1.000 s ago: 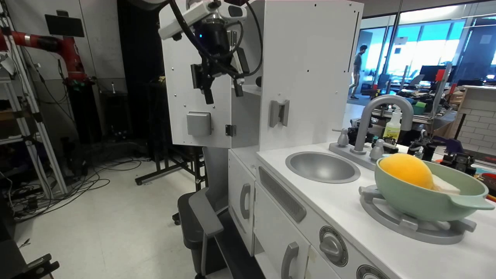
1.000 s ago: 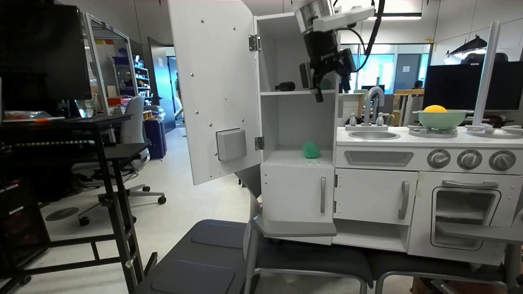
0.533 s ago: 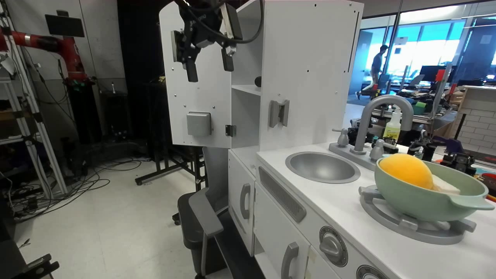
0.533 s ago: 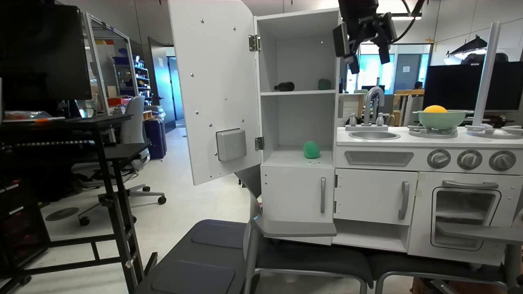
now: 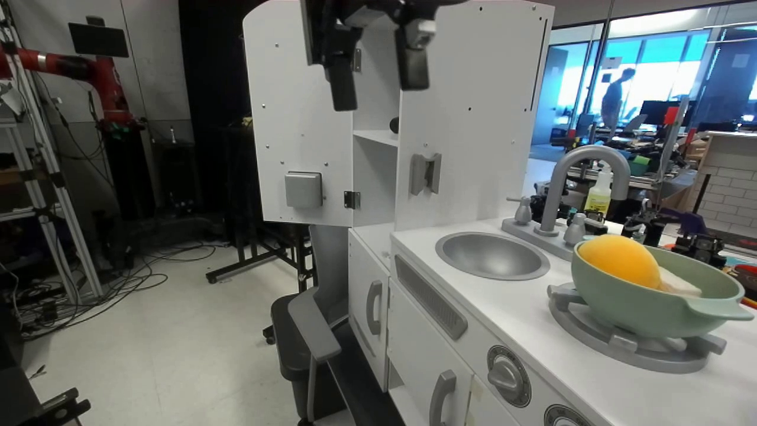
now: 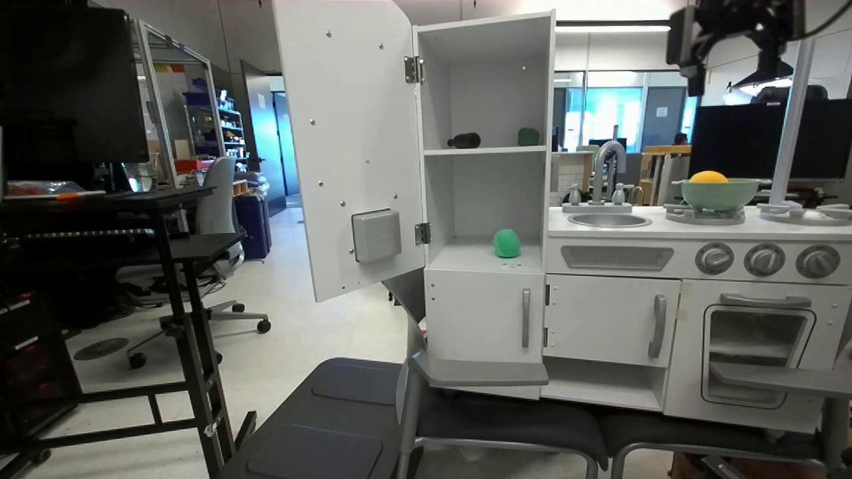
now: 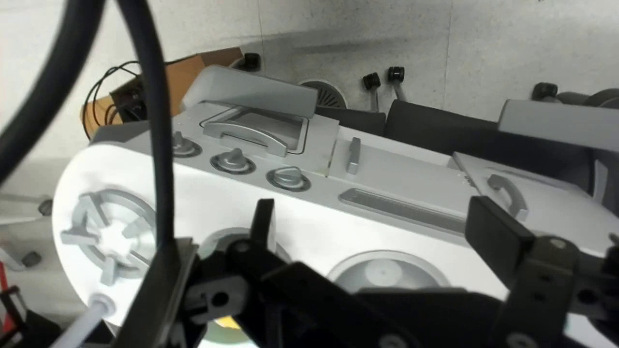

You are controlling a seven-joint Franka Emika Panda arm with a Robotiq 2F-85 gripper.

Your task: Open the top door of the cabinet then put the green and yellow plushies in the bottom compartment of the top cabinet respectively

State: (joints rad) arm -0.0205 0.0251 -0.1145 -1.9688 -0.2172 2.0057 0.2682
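Note:
The top door of the white cabinet is swung wide open. On the floor of the bottom compartment in the top cabinet rests the green plushie. The yellow plushie sits in a pale green bowl on the counter; both exterior views show it. In the wrist view only a sliver of the yellow plushie shows behind the gripper parts. High above the counter, my gripper has its fingers spread with nothing between them, the sink beneath. The gripper hangs near the top in an exterior view.
A white block shares the bowl, which stands on a grey burner. The tall faucet rises behind the sink. A white pole stands beyond the bowl. Dark items lie on the upper shelf.
The empty gripper has risen from in front of the cabinet and travelled sideways over the counter toward the bowl's side. Its fingers stay spread. Door, plushies and bowl have not moved.

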